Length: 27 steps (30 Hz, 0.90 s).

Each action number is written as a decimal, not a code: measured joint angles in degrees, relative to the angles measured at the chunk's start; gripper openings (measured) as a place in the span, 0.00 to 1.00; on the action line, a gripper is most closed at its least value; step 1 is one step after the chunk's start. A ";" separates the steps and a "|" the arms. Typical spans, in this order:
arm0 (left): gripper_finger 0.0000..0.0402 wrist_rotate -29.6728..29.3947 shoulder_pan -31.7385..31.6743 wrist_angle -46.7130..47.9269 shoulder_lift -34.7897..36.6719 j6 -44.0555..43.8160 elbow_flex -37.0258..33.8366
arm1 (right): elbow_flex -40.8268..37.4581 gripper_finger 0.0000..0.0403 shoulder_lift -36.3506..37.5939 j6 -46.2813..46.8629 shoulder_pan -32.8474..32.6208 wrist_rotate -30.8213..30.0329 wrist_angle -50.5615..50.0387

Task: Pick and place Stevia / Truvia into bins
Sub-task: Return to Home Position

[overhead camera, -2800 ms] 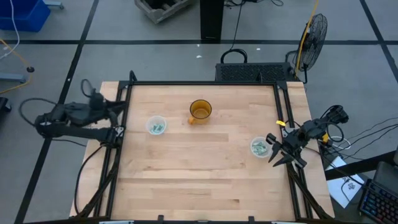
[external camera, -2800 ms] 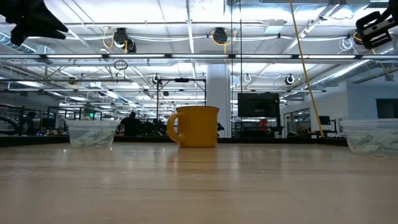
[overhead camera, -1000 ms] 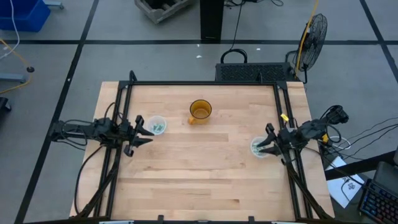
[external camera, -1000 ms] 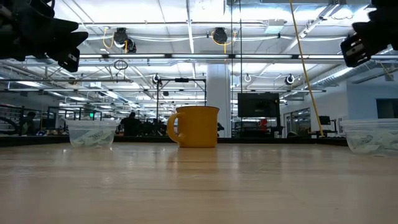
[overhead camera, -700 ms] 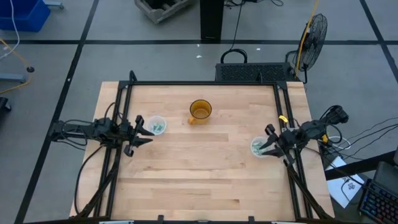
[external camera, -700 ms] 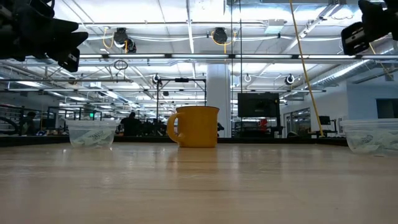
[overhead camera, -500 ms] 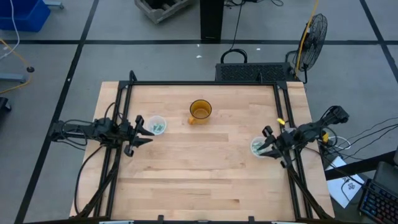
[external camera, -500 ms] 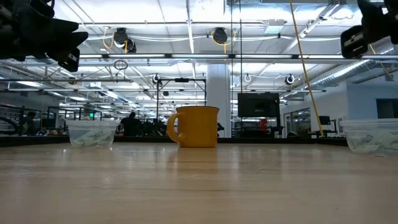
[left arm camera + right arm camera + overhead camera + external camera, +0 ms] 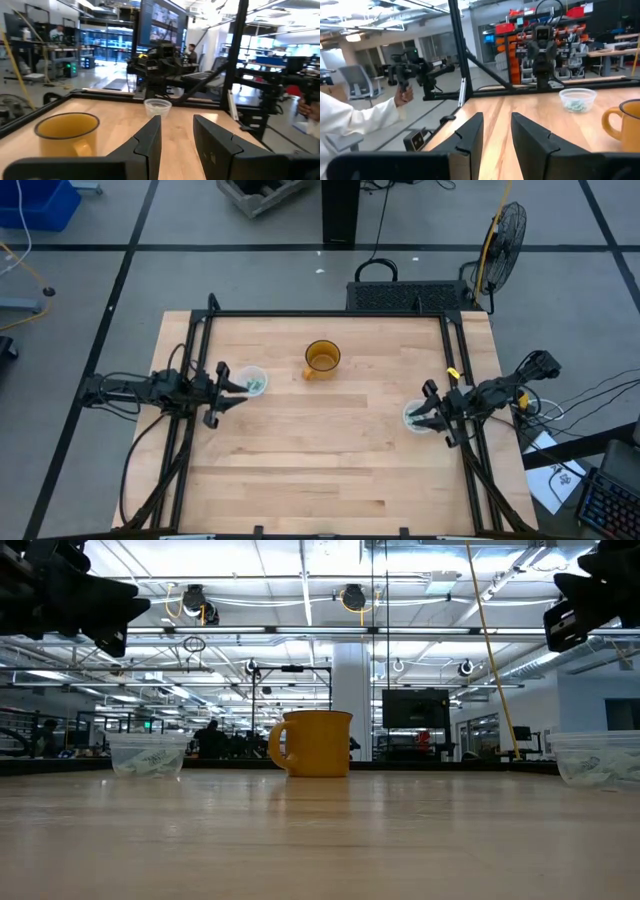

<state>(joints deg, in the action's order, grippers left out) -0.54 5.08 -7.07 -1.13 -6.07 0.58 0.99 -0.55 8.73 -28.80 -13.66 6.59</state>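
Two clear cups stand on the wooden table, each with pale green sachets inside: the left cup and the right cup. No sachet shows loose on the tabletop. My left gripper is open and hangs high, just left of the left cup. My right gripper is open and hovers high at the right cup's right rim. Neither touches anything.
An amber mug stands between the cups, nearer the far edge. Black frame rails run along the left, right and far sides. Bare wood fills the middle and near half. A person's sleeve and hand show beyond the table.
My left gripper has edged toward the table's right, closer to the left cup. My right gripper has crept toward the table's left, over the right cup's rim. Both stay open and high; cups and mug have not moved.
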 joint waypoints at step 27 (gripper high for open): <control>0.29 -1.61 0.00 -0.04 0.00 -0.17 0.00 | -0.13 0.23 -2.13 -4.93 0.11 1.71 -1.26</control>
<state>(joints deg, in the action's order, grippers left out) -2.15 5.08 -7.11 -1.13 -6.24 0.58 0.86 -2.68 3.79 -28.69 -11.94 5.32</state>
